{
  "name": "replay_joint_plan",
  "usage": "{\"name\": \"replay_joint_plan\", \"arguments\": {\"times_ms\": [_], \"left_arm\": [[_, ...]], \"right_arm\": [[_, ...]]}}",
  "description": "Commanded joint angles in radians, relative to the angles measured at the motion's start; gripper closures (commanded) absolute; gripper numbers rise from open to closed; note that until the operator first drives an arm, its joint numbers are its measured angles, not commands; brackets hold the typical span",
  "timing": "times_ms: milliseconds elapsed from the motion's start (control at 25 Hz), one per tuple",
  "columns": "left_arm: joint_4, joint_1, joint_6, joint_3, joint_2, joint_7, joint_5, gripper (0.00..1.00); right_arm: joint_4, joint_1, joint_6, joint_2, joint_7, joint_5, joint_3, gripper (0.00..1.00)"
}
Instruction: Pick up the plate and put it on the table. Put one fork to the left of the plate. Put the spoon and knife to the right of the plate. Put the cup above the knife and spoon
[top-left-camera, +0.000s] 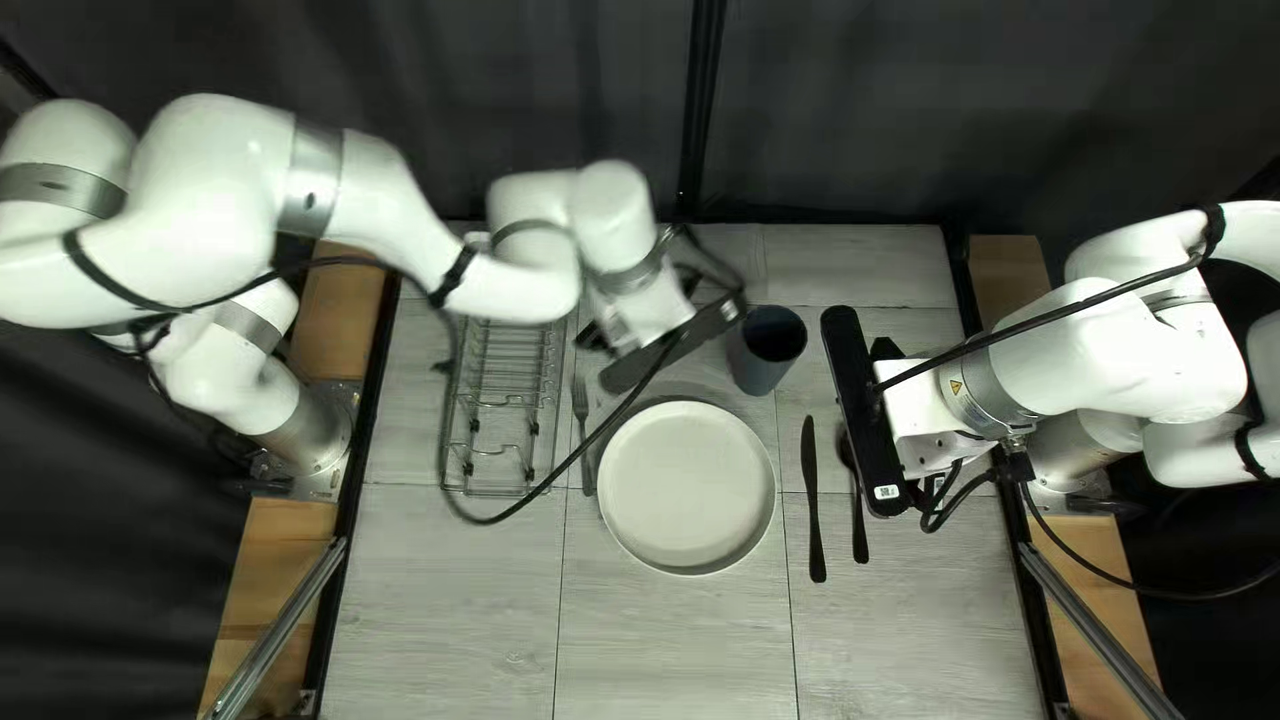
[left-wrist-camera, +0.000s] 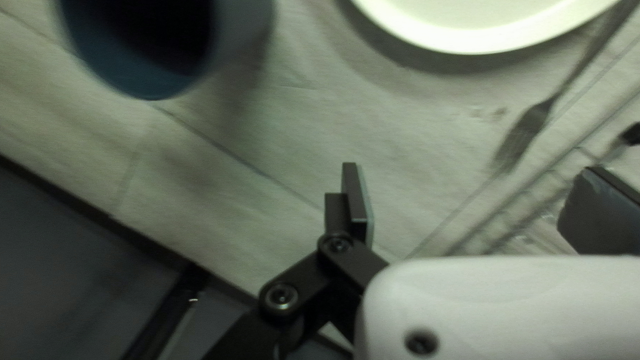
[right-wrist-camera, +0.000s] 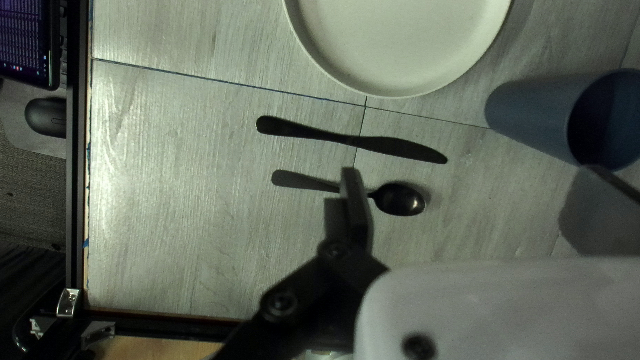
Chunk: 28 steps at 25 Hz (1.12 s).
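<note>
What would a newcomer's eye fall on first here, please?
Probably the round cream plate, lying flat near the middle of the pale table. Then perhaps the tapered blue cup standing beyond it to the right, and the dark metal knife and matching spoon side by side at the plate's right in the top left view.

Your top left view slants down across worktop (top-left-camera: pixel 667 654); your wrist views, closer, share plate (top-left-camera: pixel 687 487), cup (top-left-camera: pixel 758 376).
</note>
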Motion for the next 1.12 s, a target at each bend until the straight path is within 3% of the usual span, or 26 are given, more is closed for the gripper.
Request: {"name": "replay_joint_plan", "arguments": {"times_ms": [40,280,640,1120], "left_arm": [[0.002,-0.002,-0.005,-0.001,0.014,-0.003,-0.010,0.00],[-0.050,0.000,-0.065,0.004,0.059,-0.008,-0.018,0.00],[-0.034,-0.004,-0.126,-0.013,0.223,0.004,-0.099,0.00],[-0.069,-0.017,-0.185,-0.027,0.282,-0.048,-0.124,0.00]], "right_arm": [[0.000,0.000,0.000,0.000,0.000,0.000,0.000,0.00],[0.000,0.000,0.000,0.000,0.000,0.000,0.000,0.00],[0.000,0.000,0.000,0.000,0.000,0.000,0.000,0.00],[0.000,0.000,0.000,0.000,0.000,0.000,0.000,0.00]]}}
